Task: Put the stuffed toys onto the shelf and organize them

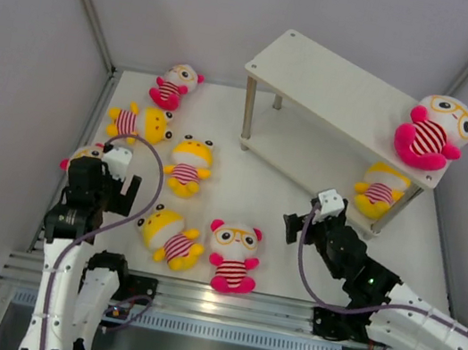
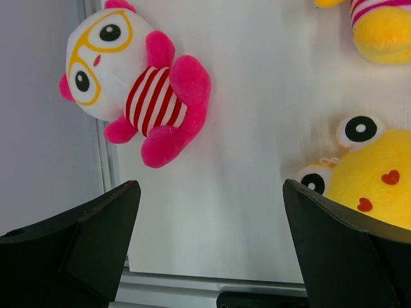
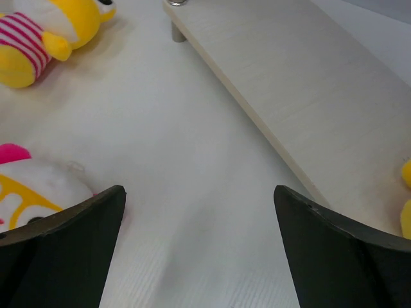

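The white shelf stands at the back right. One pink toy sits on the right end of its top board, and one yellow toy on the lower board below it. Six toys lie on the table: pink ones, yellow ones, and a pink one by the left wall, partly under my left arm. My left gripper is open and empty above the table, between that pink toy and a yellow head. My right gripper is open and empty in front of the shelf's lower board.
Grey walls close in the table on the left, back and right. A metal rail runs along the near edge. In the right wrist view a yellow toy lies far left and a pink toy's head lies beside the left finger.
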